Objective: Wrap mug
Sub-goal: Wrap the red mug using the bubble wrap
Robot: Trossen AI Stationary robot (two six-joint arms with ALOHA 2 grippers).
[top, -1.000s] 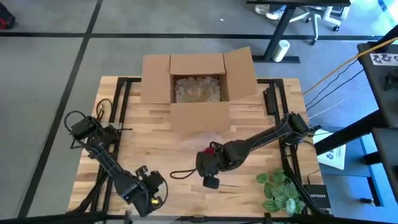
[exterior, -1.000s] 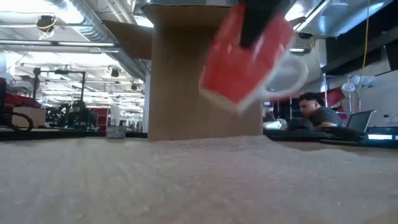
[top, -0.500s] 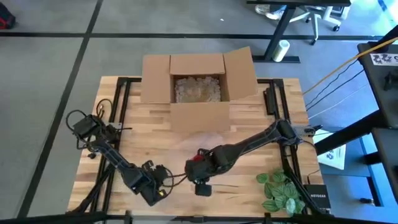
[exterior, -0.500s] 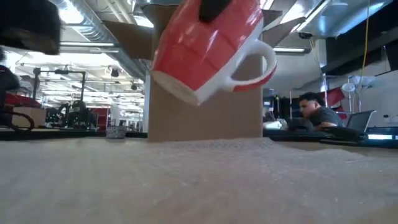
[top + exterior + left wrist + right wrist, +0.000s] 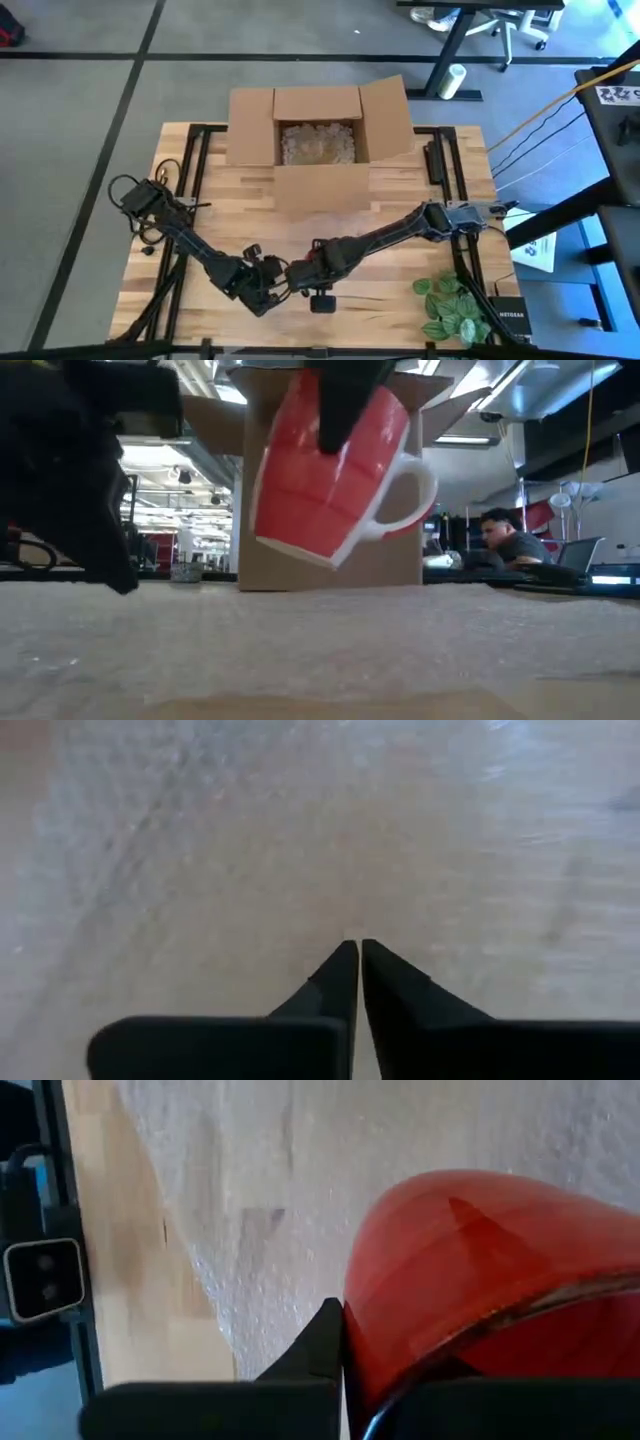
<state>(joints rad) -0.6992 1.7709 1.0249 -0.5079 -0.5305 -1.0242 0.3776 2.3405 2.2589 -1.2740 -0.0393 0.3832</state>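
mug: red mug [image 5: 335, 475] with a white handle, tilted, held clear above the bubble wrap [image 5: 330, 650] at the near middle of the table [image 5: 400, 200].
change: the mug has moved left since a second ago, and the left arm has swung in from the near left corner to just beside it.
right gripper [image 5: 305, 275]: fingers clamped on the mug's rim.
left gripper [image 5: 358, 946]: fingertips pressed together with nothing between them, low over the bubble wrap.
box: open cardboard box [image 5: 318, 135] at the far middle, filled with pale packing material.
plant: green leaves [image 5: 450, 305] at the near right corner.
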